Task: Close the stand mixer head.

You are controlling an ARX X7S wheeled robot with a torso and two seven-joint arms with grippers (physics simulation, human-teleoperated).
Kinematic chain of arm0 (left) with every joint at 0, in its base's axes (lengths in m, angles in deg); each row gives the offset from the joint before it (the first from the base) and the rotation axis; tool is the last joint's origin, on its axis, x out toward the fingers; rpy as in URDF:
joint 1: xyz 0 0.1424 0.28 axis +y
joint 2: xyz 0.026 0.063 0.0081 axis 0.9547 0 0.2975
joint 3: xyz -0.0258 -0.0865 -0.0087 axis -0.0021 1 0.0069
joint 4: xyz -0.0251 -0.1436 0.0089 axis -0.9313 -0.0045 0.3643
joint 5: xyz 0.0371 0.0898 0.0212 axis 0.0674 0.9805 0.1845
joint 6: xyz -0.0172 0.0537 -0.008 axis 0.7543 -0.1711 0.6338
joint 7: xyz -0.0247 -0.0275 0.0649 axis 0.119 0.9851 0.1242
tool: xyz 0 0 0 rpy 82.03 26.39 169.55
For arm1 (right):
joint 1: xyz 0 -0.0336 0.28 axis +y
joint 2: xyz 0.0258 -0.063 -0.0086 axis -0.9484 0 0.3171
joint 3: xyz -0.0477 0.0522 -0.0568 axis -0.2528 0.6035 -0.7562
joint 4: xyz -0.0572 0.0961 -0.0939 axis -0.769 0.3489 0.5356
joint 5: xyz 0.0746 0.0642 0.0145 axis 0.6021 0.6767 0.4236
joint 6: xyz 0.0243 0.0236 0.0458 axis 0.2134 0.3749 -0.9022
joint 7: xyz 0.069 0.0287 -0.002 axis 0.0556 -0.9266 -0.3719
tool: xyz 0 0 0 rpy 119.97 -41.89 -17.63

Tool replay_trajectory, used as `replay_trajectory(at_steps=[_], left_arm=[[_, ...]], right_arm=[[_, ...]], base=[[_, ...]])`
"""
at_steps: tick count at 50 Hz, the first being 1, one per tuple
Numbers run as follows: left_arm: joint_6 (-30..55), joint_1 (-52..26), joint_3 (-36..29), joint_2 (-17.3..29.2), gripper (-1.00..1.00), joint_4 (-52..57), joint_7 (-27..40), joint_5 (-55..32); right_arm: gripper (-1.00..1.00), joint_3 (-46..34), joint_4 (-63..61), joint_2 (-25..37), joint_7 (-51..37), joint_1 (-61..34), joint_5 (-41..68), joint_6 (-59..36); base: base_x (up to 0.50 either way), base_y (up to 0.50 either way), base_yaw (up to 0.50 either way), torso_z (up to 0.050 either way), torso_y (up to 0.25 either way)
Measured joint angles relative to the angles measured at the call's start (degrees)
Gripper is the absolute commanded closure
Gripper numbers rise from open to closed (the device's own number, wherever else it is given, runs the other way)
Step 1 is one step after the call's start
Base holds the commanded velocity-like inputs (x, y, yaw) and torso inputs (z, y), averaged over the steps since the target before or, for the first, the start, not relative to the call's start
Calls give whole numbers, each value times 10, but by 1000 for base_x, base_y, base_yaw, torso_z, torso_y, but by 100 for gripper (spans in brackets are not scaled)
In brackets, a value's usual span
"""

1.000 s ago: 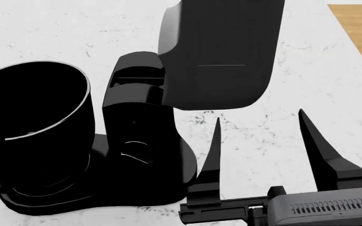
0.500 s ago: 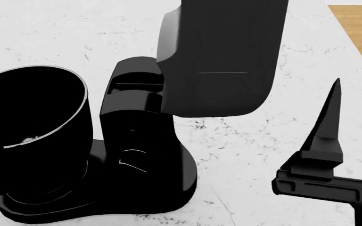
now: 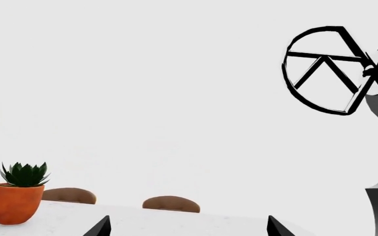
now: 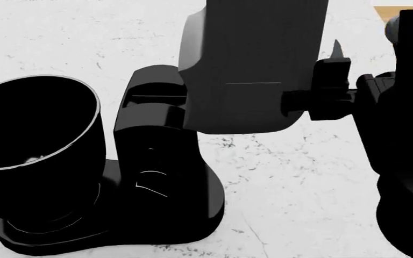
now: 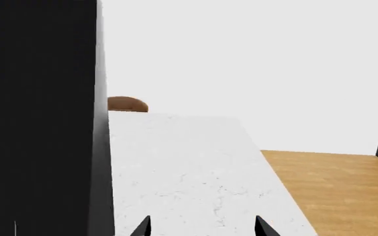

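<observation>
With the bowl [image 4: 38, 156] at left and the stand mixer head [image 4: 253, 64] tilted up over its column, we bring our right gripper [image 4: 333, 80], fingers apart, beside it, next pressing it down shut.

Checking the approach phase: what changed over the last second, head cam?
The right gripper swung up from the near counter edge to sit beside the raised stand mixer head; whether they touch is unclear. Nothing grasped. The mixer head, bowl and base look unmoved.
</observation>
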Motion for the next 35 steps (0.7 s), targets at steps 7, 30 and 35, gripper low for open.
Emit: replay_trajectory(at_steps=[7, 30, 35], left_arm=[[-3, 0, 1, 6, -100, 2, 1, -5], [-5, 10, 15, 28, -100, 31, -2, -38], [-4, 14, 21, 33, -100, 40, -3, -49]], right_arm=[[-100, -102, -25, -3, 49, -100, -77, -41], [-100, -298, 177, -204, 273, -338, -227, 91], [-100, -375, 265, -253, 310, -355, -257, 226]], base=[[28, 2, 28, 0, 0], [15, 8, 21, 0, 0], [5, 8, 9, 0, 0]])
